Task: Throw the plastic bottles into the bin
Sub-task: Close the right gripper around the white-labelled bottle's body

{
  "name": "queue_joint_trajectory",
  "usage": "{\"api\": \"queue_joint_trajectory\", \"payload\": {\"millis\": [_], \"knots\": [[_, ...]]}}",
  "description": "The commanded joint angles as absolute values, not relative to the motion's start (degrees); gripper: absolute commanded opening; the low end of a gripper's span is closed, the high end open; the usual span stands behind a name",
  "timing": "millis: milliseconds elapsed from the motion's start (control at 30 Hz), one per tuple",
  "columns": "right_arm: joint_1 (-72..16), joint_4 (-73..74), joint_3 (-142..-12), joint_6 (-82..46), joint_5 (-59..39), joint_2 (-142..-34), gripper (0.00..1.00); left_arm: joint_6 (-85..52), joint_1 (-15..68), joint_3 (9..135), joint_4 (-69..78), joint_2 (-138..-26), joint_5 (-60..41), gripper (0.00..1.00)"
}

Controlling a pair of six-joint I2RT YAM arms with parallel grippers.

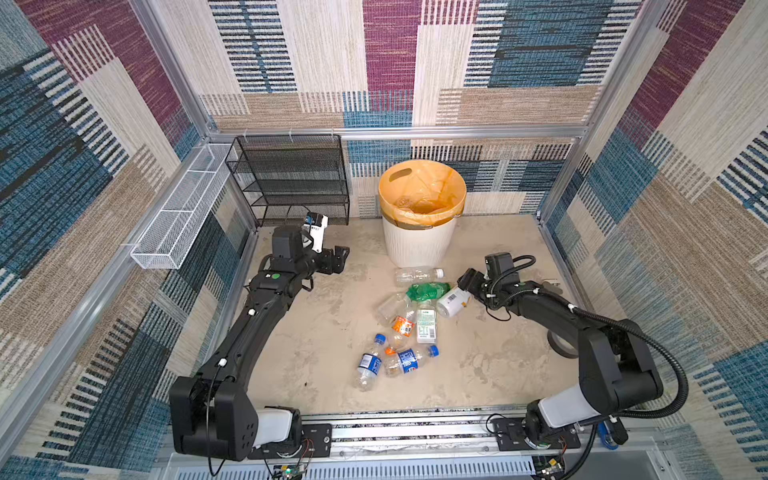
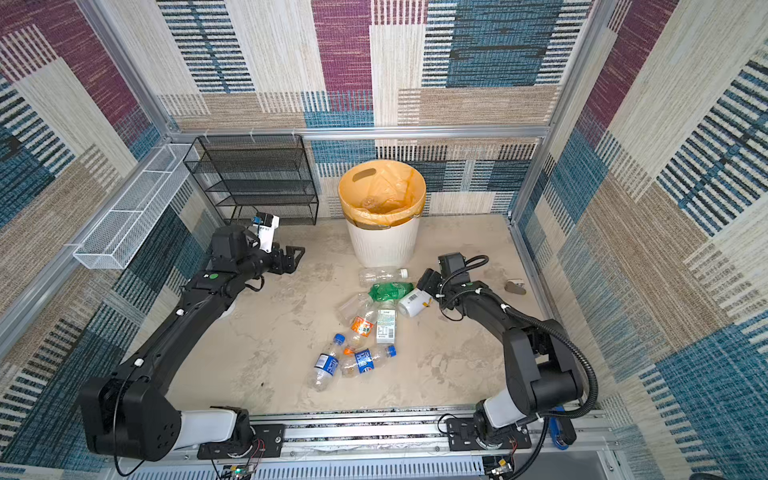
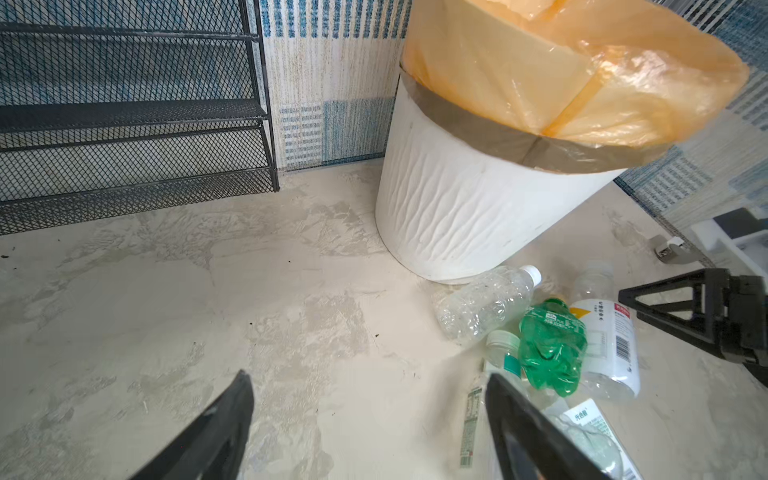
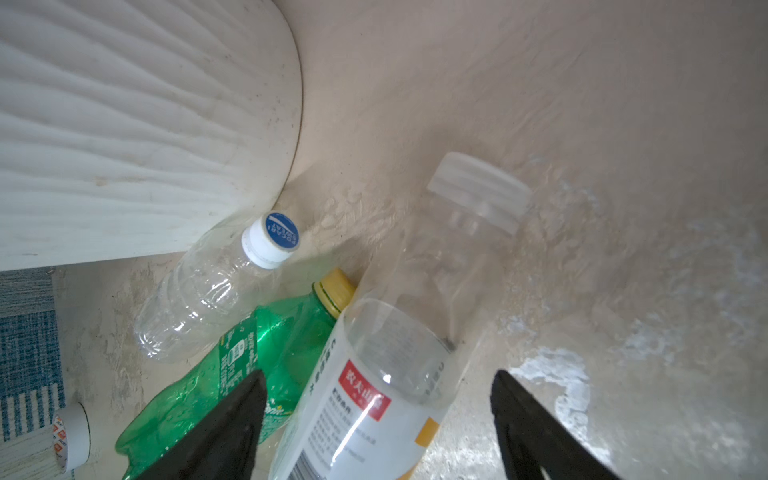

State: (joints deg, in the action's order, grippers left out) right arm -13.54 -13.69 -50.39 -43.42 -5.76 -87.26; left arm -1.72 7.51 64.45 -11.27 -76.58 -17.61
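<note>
The L arm is stretched fwd over the desk, wrist raised, in front of the black mesh rack. The left end effector is held above bare desk, aimed toward the bin. It is spread wide w/ nothing in it, as the left wrist view shows.

The bin is stood at the back, approx mid-desk, w/ its orange liner folded over the rim. What looks like a clear bottle is made out inside; other contents can't be told.

The task is thus judged early on. Approx eight plastic bottles are left in a loose pile in front of the bin. The pile runs from the clear white-capped bottle by the bin's base to two blue-label bottles at the near end.

The R arm is bent & reached in low from the right. The right end effector is set astride the white-label bottle. A gap is seen on one side, so nothing is clamped yet. The green bottle is lying against that bottle. This pick is judged the step in hand.
</note>
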Motion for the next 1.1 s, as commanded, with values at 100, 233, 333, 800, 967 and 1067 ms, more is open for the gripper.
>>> {"api": "queue_joint_trajectory", "payload": {"millis": [100,233,333,800,967,1067], "knots": [[-13.62,-9.98,-49.48,-47.14,-8.69,-89.14,0.85,-3.38,7.38,63.11,-8.08,-76.10,-20.10,0.87],[-13.62,-9.00,-50.09,-47.34,-8.45,-90.49,0.85,-3.55,7.38,63.37,-8.20,-76.63,-21.26,0.86],[-13.62,-8.36,-50.32,-47.34,-8.74,-91.67,0.84,-3.74,7.40,63.45,-8.26,-76.91,-21.61,0.86],[-13.62,-6.77,-49.89,-46.34,-8.38,-94.86,0.67,-3.52,7.43,63.98,-9.03,-78.47,-23.06,0.84],[-13.62,-7.22,-50.02,-45.64,-7.52,-94.92,0.61,-3.34,7.38,64.07,-9.23,-79.01,-23.10,0.83],[-13.62,-8.20,-50.88,-44.46,-6.22,-94.58,0.60,-3.48,7.40,64.18,-9.23,-79.28,-23.73,0.83]]}}
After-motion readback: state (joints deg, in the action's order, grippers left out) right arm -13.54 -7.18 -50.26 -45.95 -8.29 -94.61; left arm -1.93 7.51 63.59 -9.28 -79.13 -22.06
